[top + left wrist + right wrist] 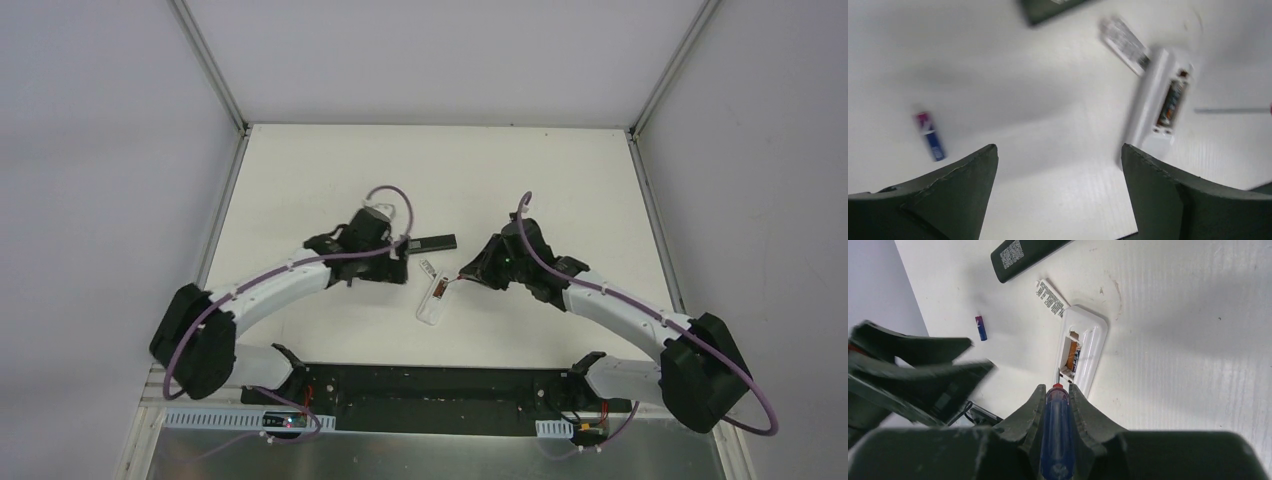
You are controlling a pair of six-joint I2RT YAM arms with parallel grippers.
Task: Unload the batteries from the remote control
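Blue battery (929,136) lies loose; second battery (1073,356) sits inside the open white remote (1094,344).

No wording can be read anywhere. A white label (1012,252) is carried by the black remote (1040,246), but its dense print is too small to be made out. Dark lines on the white cover (1052,298) and the pink mark on the blue battery (980,328) are likewise illegible.

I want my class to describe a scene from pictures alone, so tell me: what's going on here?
The right fingers grip a blue-handled screwdriver aimed at the white remote, which lies face down with its battery compartment open and its cover beside it. An orange battery shows inside the compartment. One blue battery lies loose on the table. The left fingers are spread wide above the table, holding nothing.
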